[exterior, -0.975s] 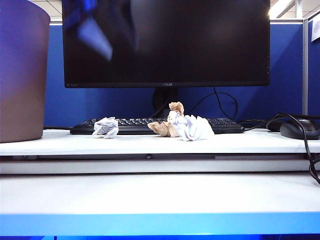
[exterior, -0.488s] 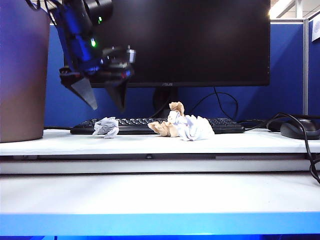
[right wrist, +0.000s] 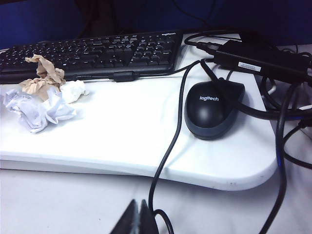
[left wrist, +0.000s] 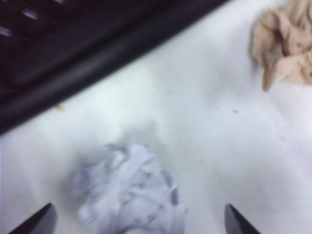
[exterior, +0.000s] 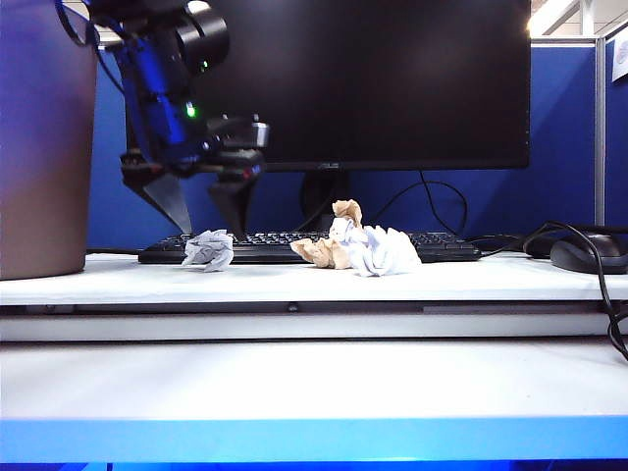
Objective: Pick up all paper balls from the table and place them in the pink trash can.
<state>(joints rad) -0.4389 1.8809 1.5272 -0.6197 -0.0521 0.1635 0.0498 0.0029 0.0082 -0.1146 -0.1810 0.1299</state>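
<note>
A white paper ball with grey print point(exterior: 207, 250) lies on the table point(exterior: 294, 378) in front of the keyboard. My left gripper point(exterior: 208, 228) hangs open just above it, fingers pointing down. In the left wrist view this ball point(left wrist: 129, 190) sits between the two spread fingertips point(left wrist: 39, 222), untouched, with a tan paper ball point(left wrist: 285, 41) farther off. A cluster of tan point(exterior: 324, 251) and white paper balls point(exterior: 385, 251) lies at the middle of the raised shelf. The pink trash can point(exterior: 44, 147) stands at the far left. My right gripper point(right wrist: 139, 217) is shut and empty over the lower table, apart from that cluster point(right wrist: 39, 109).
A black keyboard point(exterior: 294, 245) and a monitor point(exterior: 334, 78) stand behind the balls. A black mouse point(right wrist: 214, 107), a power adapter point(right wrist: 263, 58) and cables point(right wrist: 168, 146) crowd the right end of the shelf. A blue partition closes the back.
My left arm has come into view from the upper left and sunk toward the printed white ball, jaws open throughout. The right arm and the balls have not moved.
</note>
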